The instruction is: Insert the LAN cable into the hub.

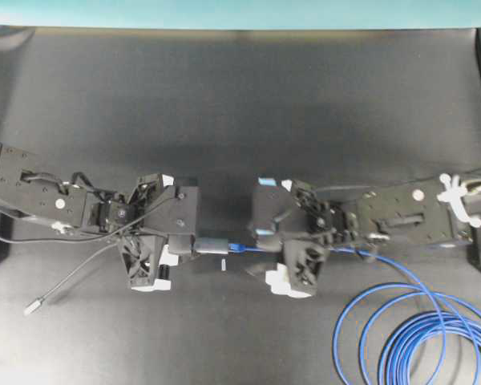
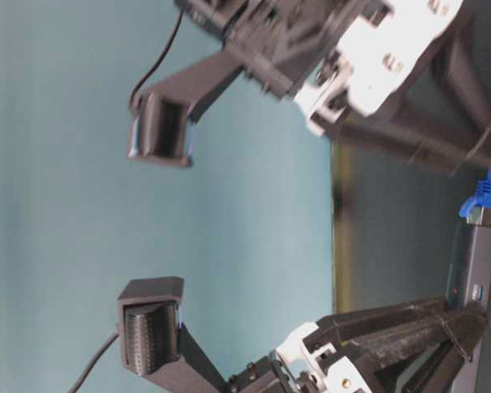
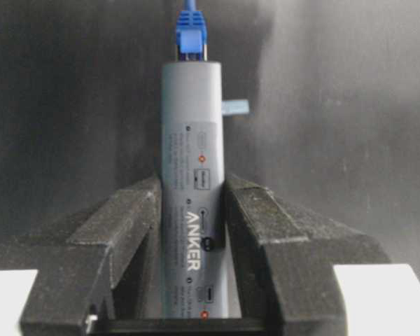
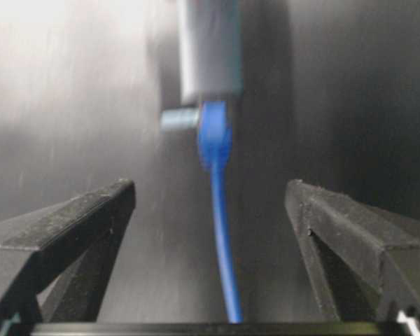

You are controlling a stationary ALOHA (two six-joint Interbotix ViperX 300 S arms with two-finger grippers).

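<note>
The hub (image 3: 191,140), a slim dark-grey bar, stands between the fingers of my left gripper (image 3: 192,203), which is shut on its lower half. The blue-booted plug (image 3: 191,35) of the LAN cable sits in the port at the hub's far end. From overhead, the hub (image 1: 211,245) and plug (image 1: 236,247) lie in line between the left gripper (image 1: 191,245) and the right gripper (image 1: 260,250). The right gripper (image 4: 210,189) is open wide. The LAN cable (image 4: 220,238) runs freely between its fingers, touching neither, up to the hub (image 4: 208,49).
The rest of the blue cable lies coiled in loops (image 1: 417,337) at the front right of the black table. The hub's thin grey cord trails left to a small silver plug (image 1: 34,305). A small pale tab (image 1: 223,263) lies beside the hub.
</note>
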